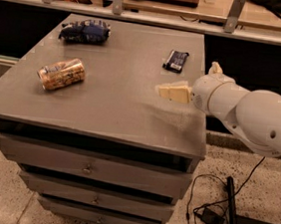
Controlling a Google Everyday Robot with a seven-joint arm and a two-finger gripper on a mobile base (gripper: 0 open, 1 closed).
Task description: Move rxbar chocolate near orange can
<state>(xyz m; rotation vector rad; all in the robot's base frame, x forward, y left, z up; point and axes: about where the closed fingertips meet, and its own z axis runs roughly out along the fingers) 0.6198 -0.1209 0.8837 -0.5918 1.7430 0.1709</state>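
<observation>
Holds claw (171, 93) over right side of desk (111, 106), near bar (176, 60) just behind it, not touching. Cannot tell if apart or together.

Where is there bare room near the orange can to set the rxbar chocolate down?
The middle of the table top is bare, between the orange can at left, the rxbar chocolate at back right and the gripper at right. The front strip below the can is bare too. Tighter: the back left, by the blue snack bag.
</observation>
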